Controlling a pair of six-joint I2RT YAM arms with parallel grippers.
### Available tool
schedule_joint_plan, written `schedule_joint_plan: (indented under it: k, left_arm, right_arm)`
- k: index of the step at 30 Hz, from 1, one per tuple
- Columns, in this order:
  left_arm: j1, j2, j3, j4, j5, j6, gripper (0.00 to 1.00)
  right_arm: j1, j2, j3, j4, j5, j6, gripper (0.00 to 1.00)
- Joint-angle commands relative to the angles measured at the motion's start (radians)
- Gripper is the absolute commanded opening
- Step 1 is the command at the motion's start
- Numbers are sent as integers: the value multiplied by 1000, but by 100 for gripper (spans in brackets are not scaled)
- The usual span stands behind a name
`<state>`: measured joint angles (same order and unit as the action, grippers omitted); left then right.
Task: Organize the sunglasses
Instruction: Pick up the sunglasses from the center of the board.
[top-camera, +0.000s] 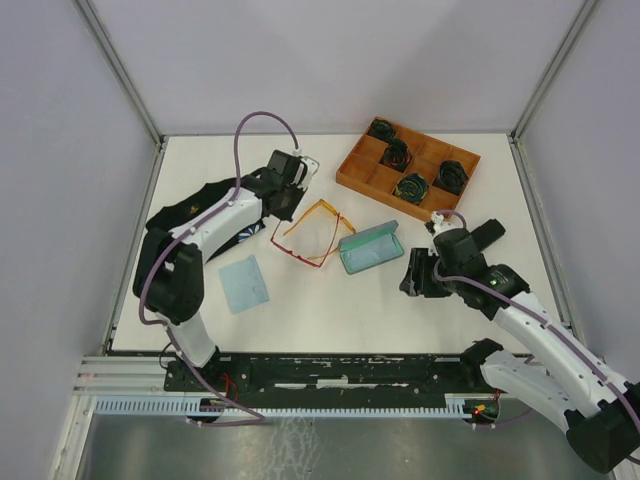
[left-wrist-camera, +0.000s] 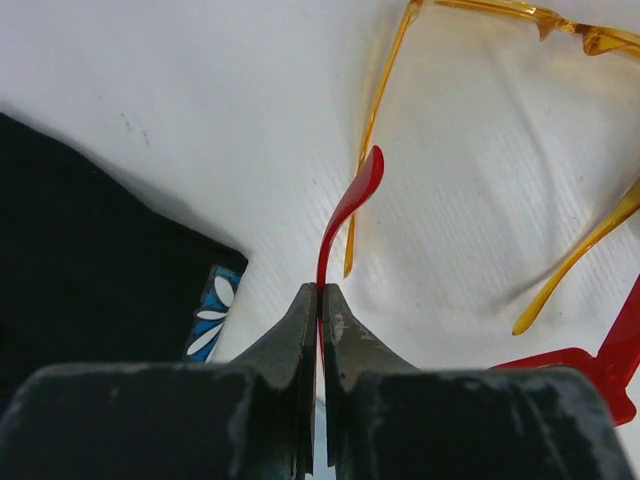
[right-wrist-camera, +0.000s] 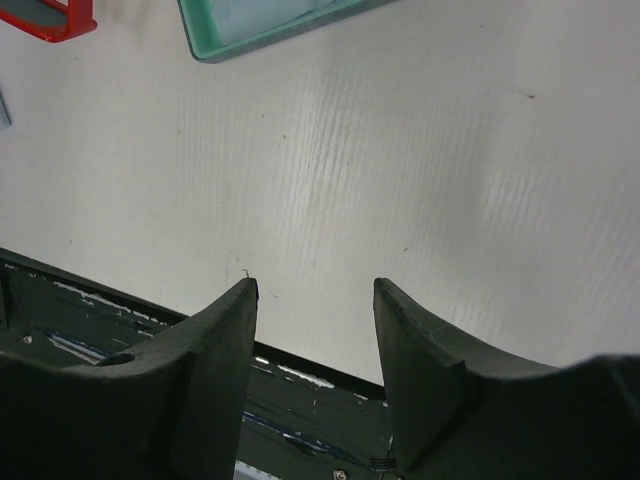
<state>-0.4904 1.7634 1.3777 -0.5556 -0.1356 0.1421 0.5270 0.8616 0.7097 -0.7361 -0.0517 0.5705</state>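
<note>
The red sunglasses (top-camera: 300, 250) and the translucent orange-yellow sunglasses (top-camera: 318, 215) lie together at the table's middle. My left gripper (top-camera: 283, 205) is shut on one temple arm of the red pair; in the left wrist view the thin red arm (left-wrist-camera: 345, 210) curves up out of the closed jaws (left-wrist-camera: 320, 295), with the orange pair (left-wrist-camera: 470, 90) just beyond. A red frame corner (right-wrist-camera: 40, 18) shows in the right wrist view. My right gripper (top-camera: 413, 283) is open and empty (right-wrist-camera: 315, 290) over bare table near the front edge.
An open teal case (top-camera: 371, 247) lies right of the glasses; its edge shows in the right wrist view (right-wrist-camera: 260, 25). A light blue cloth (top-camera: 245, 284) lies front left. An orange tray (top-camera: 360, 178) with dark items sits at the back right. A black case (left-wrist-camera: 90, 250) lies left.
</note>
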Motion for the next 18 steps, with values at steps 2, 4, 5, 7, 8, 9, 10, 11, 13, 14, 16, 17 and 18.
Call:
schedule_joint_plan:
  k: [2,4,5,7,8,9,10,11,13,14,16,17,18]
  left_arm:
    - [-4,-121,-2,-19,-55,-51,3]
    - [-6,-167,-5,-12,-50,-61,3]
    - [-8,-191,-9,-7,-40,-61,3]
    - [-17,-253,-30,28,-23,-62,3]
    - [-19,-288,-45,54,6,-62,3]
    - [-21,-325,-65,85,38,-63,3]
    - [-23,-366,-87,119,69,-69,3]
    - [-23,-403,-113,161,95,-77,3]
    - [-23,-482,-169,259,150,-90,3]
    - [-23,-514,-196,300,165,-102,3]
    - [-24,-559,-244,357,208,-117,3]
    - [-26,-581,-285,411,239,-122,3]
    - [-31,-603,-330,467,266,-129,3]
  right_arm:
    - [-5,-69,70,18,28,-24,59]
    - [-6,-94,75,20,36,-29,59]
    - [-5,-108,78,21,41,-30,59]
    - [-5,-139,88,27,50,-33,60]
    - [-5,-156,93,29,59,-34,60]
    - [-5,-173,99,32,69,-34,60]
    - [-5,-189,106,34,81,-35,60]
    - [-5,-206,115,36,91,-36,60]
    - [-5,-236,128,43,107,-37,60]
    - [-5,-248,134,44,113,-36,60]
    - [-5,-269,145,41,125,-32,60]
    - [-5,-274,149,38,131,-29,60]
    - [-4,-278,152,34,136,-27,61]
